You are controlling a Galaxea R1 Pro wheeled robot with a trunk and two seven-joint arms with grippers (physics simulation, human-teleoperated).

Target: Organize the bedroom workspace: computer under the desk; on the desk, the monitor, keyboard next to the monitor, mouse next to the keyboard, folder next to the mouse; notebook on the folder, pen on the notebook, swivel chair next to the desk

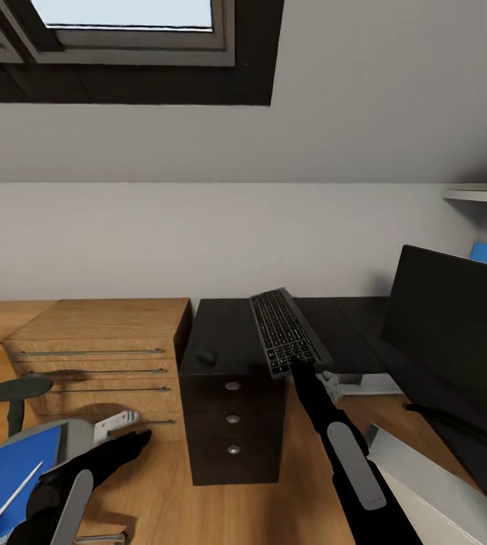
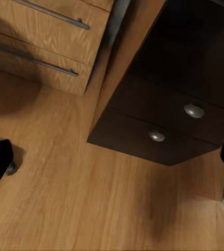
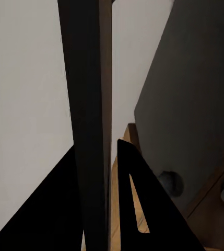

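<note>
Glossy black desk bears mouse beside wooden chest.

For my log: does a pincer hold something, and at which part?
The right pincer grips the slim silver-grey keyboard by its near short end. The left pincer holds nothing.

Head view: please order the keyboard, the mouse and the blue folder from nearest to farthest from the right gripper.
1. Keyboard: held in the right gripper, above the desk.
2. Mouse: on the desk, to the left.
3. Folder: low on the left, on the chair.
</note>
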